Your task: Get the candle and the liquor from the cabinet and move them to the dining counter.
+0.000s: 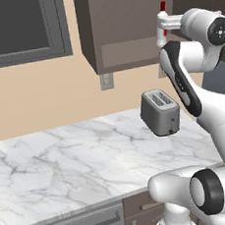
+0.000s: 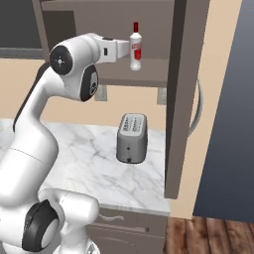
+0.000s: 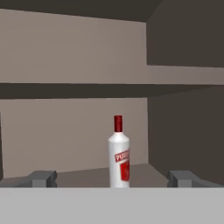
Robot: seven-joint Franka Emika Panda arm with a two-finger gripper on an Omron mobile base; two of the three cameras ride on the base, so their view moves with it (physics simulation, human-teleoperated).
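The liquor (image 3: 119,153) stands upright on the lower shelf of the open cabinet (image 2: 176,99), directly ahead of the gripper (image 3: 113,178), whose fingers are spread wide with nothing between them. Below, a toaster (image 2: 132,138) sits on the marble wall counter (image 1: 65,159).

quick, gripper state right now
Gripper: open, holding nothing; the liquor stands upright on the cabinet shelf ahead, between the spread fingertips, untouched.
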